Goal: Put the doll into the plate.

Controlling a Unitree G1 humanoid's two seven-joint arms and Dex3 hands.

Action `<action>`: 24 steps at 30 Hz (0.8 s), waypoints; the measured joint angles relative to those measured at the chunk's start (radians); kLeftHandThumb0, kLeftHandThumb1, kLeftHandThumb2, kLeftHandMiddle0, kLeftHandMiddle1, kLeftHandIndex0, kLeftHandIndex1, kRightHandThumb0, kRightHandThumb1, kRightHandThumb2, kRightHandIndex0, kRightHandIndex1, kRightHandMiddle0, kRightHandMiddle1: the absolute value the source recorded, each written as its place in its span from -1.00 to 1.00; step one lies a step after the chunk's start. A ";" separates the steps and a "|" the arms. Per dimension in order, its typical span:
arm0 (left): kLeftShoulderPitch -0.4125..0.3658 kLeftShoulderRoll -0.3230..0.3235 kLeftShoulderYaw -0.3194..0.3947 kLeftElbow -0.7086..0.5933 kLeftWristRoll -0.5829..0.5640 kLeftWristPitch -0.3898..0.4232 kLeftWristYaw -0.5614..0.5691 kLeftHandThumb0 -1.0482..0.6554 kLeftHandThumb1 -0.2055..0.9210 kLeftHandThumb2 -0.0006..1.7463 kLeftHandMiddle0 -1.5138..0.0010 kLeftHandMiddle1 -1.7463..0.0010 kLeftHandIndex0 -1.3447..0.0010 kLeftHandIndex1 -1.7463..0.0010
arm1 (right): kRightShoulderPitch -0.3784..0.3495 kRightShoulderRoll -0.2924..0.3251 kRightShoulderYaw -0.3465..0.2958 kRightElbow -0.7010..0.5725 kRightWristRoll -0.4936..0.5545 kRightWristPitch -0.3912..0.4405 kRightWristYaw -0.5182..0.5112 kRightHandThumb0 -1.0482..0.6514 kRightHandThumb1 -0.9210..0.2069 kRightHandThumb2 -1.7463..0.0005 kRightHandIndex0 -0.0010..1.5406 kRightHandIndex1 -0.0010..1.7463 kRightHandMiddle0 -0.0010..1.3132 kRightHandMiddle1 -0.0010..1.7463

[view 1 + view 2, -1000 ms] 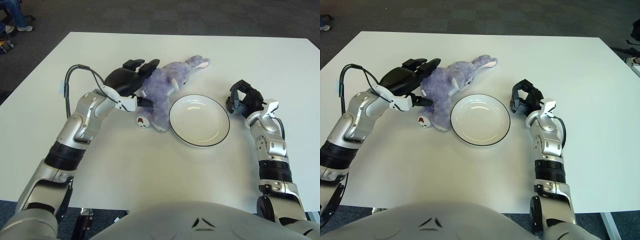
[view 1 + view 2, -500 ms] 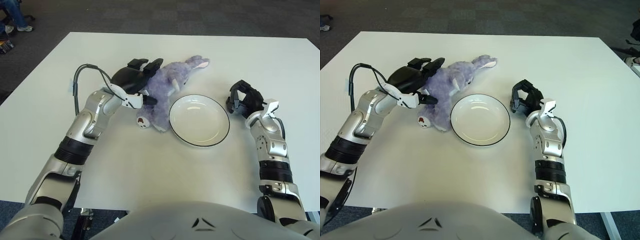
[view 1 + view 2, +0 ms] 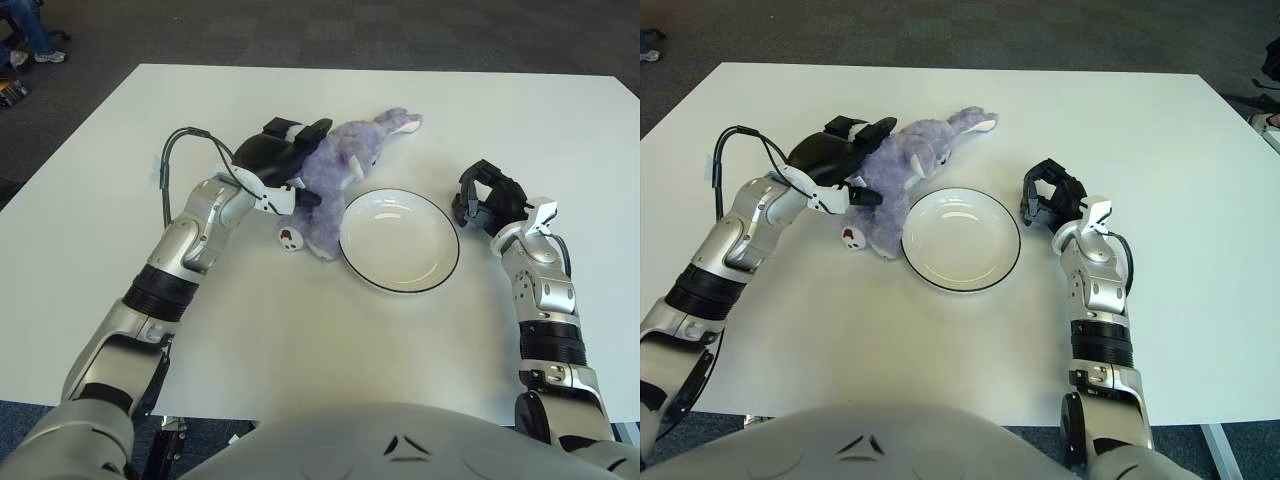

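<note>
**Q:** Running the G1 remotely. Where's the doll, and how should I grab it?

**A:** From my feed the doll (image 3: 335,170), a purple plush, lies left of the middle of the tabletop (image 3: 300,320), toward the far edge, and it hasn't reached the plate (image 3: 399,240) yet; its lower end lies just beside the rim, maybe touching. My left robot hand (image 3: 285,165) is on its left flank, fingers (image 3: 305,130) at the back and the thumb low at the side. I can't tell whether it's really clamped. The right robot hand (image 3: 487,200) is curled on nothing, to the right of the plate.

**Q:** Handling?

**A:** I'd guess light, soft and floppy, so the head and legs will sag. Take it around the thick middle of the body, not an ear or a foot.

**Q:** Surface, room?

**A:** Smooth white tabletop, so the plush may slide and the plate could scoot if nudged. Dark carpet (image 3: 330,30) beyond, and someone's legs (image 3: 25,30) past the far-left corner.
</note>
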 measured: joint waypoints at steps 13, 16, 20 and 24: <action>-0.018 -0.005 -0.026 0.039 0.006 -0.022 0.049 -0.76 0.77 -0.53 0.99 -0.06 1.00 0.34 | 0.004 -0.001 -0.001 -0.007 0.001 0.007 0.011 -0.27 -0.25 -0.25 0.58 1.00 -0.28 1.00; -0.029 -0.012 -0.035 0.059 0.006 -0.024 0.052 -0.72 0.63 -0.45 1.00 -0.38 1.00 0.25 | 0.004 -0.001 -0.001 -0.007 0.001 0.007 0.015 -0.27 -0.25 -0.25 0.58 1.00 -0.27 1.00; -0.038 -0.019 -0.038 0.067 0.003 -0.025 0.053 -0.65 0.39 -0.27 1.00 -0.62 1.00 0.08 | 0.007 -0.001 -0.001 -0.010 0.001 0.007 0.021 -0.27 -0.24 -0.26 0.58 1.00 -0.27 1.00; -0.054 -0.021 -0.045 0.093 -0.007 -0.052 0.054 -0.57 0.21 -0.11 0.98 -0.72 1.00 -0.12 | 0.008 -0.002 -0.001 -0.011 0.001 0.007 0.024 -0.27 -0.24 -0.26 0.59 1.00 -0.27 1.00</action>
